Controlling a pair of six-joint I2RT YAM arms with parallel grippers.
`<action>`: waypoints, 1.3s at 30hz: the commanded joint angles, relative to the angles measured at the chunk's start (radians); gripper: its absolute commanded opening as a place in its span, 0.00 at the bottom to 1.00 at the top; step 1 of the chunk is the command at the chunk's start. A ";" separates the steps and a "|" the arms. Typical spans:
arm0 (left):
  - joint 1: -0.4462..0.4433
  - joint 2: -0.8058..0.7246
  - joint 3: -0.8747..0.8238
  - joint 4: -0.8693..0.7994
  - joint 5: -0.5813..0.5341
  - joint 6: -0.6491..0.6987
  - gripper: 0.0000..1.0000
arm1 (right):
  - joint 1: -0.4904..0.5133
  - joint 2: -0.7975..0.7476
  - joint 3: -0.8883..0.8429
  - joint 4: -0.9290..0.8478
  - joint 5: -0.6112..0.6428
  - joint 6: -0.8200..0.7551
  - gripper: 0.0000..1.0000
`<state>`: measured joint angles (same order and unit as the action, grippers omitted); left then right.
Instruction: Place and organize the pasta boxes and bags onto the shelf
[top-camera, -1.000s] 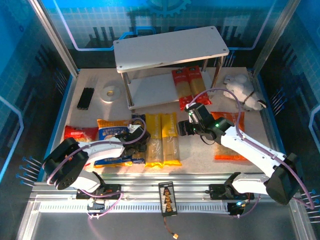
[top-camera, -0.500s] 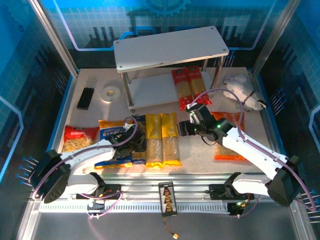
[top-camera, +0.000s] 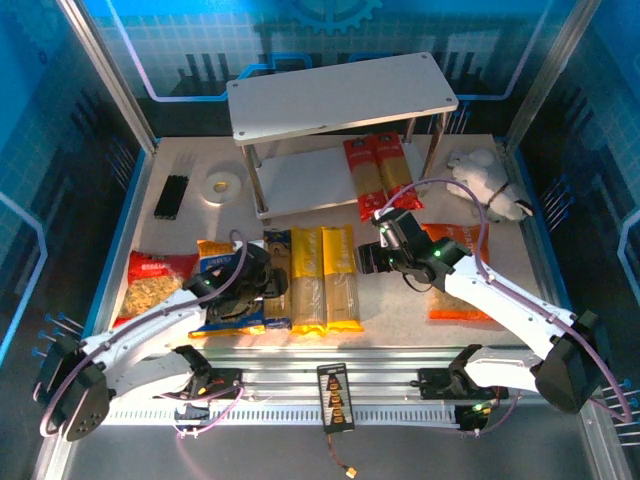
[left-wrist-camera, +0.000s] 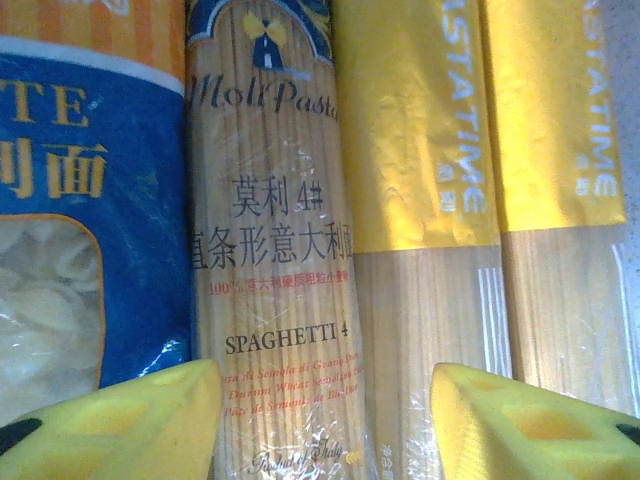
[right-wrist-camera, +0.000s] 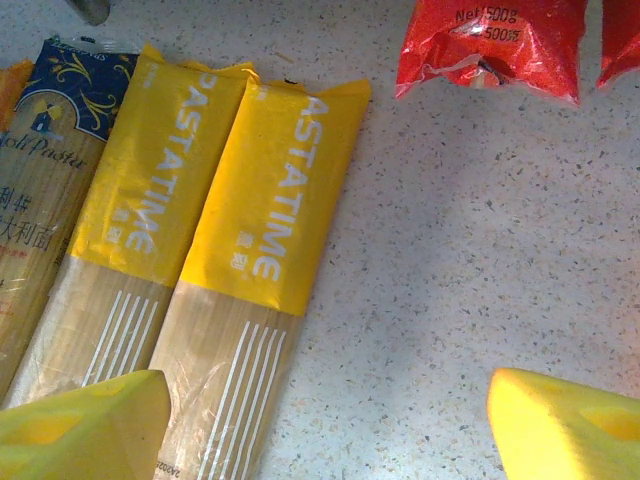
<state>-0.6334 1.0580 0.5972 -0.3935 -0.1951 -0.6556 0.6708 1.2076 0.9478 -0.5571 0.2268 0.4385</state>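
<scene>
The shelf (top-camera: 340, 95) stands at the far side of the table (top-camera: 400, 315). Two red packs (top-camera: 378, 175) lie by the right end of its lower board. I cannot tell if they rest on it.

The red bag (top-camera: 155, 275) and the blue bag (top-camera: 218, 262) lie near the left arm. The orange bag (top-camera: 472, 240) is under the right arm.

The dark blue pack (left-wrist-camera: 275, 250) lies flat between the blue bag and two yellow packs (left-wrist-camera: 415, 150). All three packs run long-ways from the arms toward the shelf, with their printed tops pointing at it.

The left gripper (left-wrist-camera: 325, 425) hangs about half open over the dark blue pack, holding nothing. I think it is about to grab that pack — it must go down and squeeze across the thin way without catching the yellow one.

The right gripper (right-wrist-camera: 325, 430) is wide open over the table beside the yellow packs, holding nothing.
</scene>
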 joint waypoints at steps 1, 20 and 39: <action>0.036 0.054 -0.032 0.054 0.049 -0.016 0.58 | -0.012 -0.034 -0.015 -0.006 -0.001 0.016 0.84; 0.221 0.215 -0.043 0.025 -0.068 -0.026 0.61 | -0.023 -0.066 -0.044 -0.005 0.009 0.005 0.84; 0.051 -0.041 0.039 -0.114 -0.160 -0.010 0.77 | -0.051 -0.040 -0.051 0.022 -0.030 0.006 0.84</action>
<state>-0.5488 1.0397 0.5915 -0.4229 -0.3012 -0.6743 0.6334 1.1572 0.8970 -0.5476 0.2161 0.4412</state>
